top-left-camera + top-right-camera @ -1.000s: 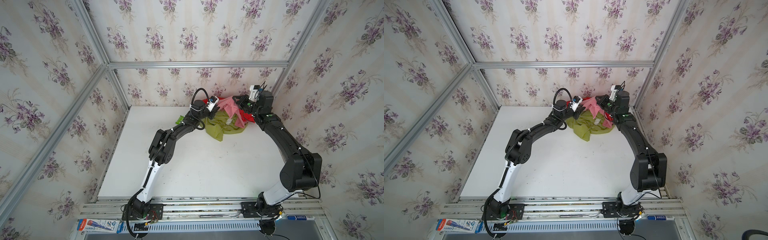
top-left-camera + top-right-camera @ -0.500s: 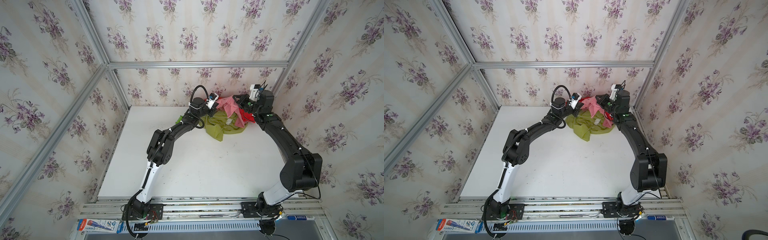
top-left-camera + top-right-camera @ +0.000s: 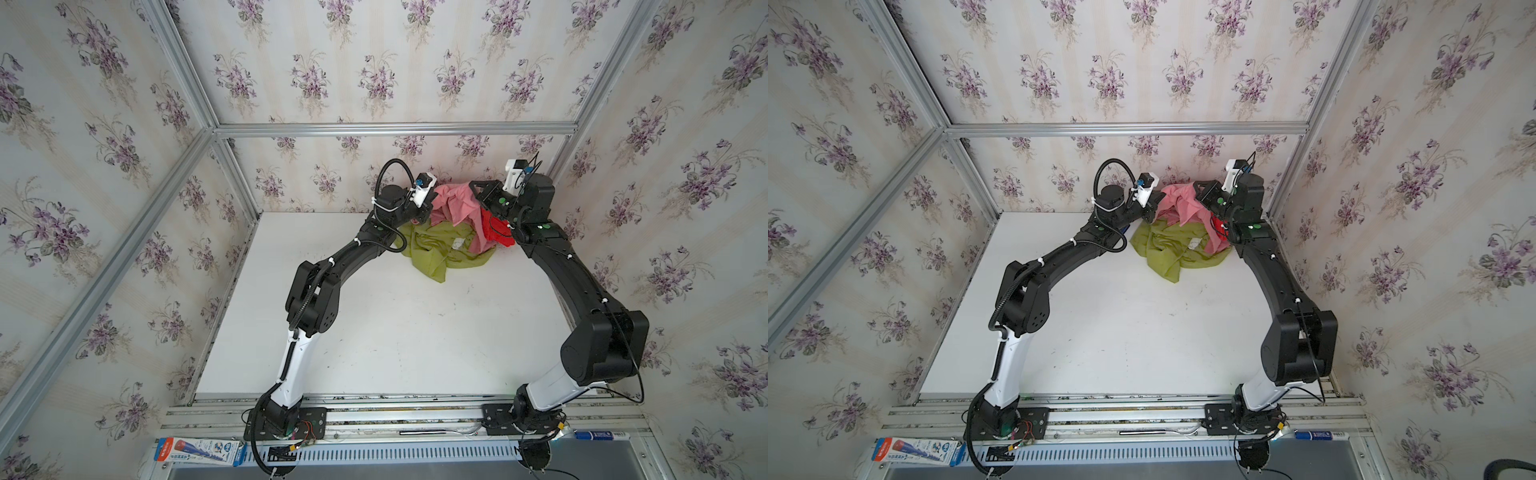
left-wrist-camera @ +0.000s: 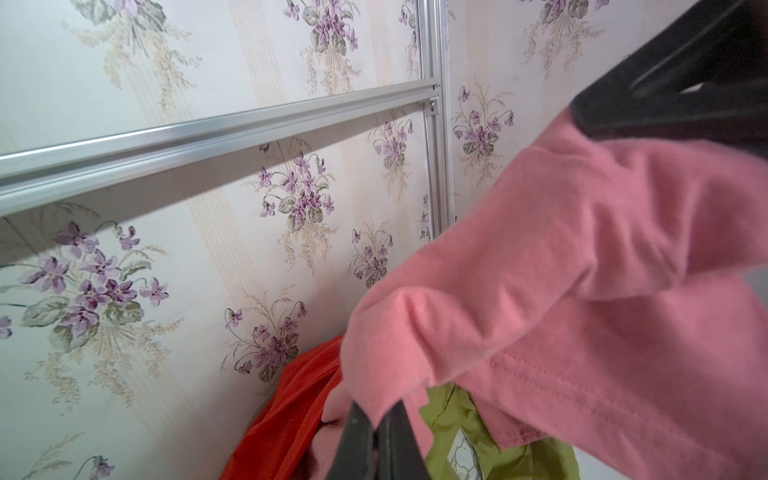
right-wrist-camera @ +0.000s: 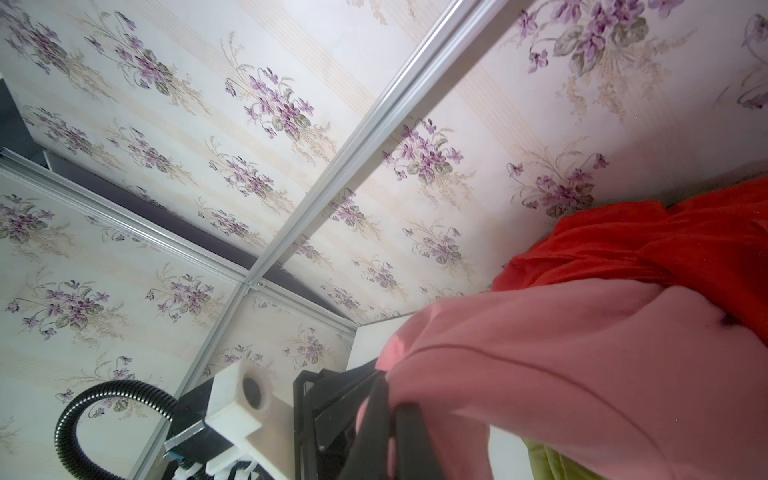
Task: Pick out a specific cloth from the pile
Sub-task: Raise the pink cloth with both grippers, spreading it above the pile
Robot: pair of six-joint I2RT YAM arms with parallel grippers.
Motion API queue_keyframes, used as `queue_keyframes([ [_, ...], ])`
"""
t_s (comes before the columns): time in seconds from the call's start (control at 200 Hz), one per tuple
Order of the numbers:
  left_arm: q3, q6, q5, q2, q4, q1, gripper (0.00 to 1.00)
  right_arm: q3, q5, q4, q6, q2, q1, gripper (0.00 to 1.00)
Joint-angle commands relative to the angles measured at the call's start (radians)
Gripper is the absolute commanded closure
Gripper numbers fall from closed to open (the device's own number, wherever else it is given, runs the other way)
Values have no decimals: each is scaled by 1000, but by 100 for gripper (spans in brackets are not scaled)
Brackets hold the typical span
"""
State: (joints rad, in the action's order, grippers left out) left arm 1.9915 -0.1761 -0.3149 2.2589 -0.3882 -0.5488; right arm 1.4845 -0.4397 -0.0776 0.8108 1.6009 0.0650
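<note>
Sagging in loose folds, the cloth [image 3: 455,203] looks light, soft and limp, so a pinch on a gathered fold or the stitched hem should hold best. The left hand [image 4: 377,424] is clenched on one pink fold and the right hand [image 5: 390,417] is clenched on another, the garment strung between them. It hangs above the pile [image 3: 444,253] at the far right corner of the counter [image 3: 395,340], its lower part trailing onto the olive-green cloth [image 3: 1167,257] beside the red cloth [image 3: 496,232]

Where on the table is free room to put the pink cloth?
Bare table lies between the left arm and the right arm, in front of the green cloth. The far right corner is crowded with the pile.
</note>
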Motion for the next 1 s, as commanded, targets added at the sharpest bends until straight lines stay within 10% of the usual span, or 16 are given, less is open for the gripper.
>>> queue_keyframes([
  [0.0, 14, 6, -3, -26, -77, 1, 100, 22, 11, -71, -13, -19, 1, 100],
  [0.994, 158, 65, -43, -114, -109, -17, 100, 149, 117, -63, -96, -62, 0, 100],
])
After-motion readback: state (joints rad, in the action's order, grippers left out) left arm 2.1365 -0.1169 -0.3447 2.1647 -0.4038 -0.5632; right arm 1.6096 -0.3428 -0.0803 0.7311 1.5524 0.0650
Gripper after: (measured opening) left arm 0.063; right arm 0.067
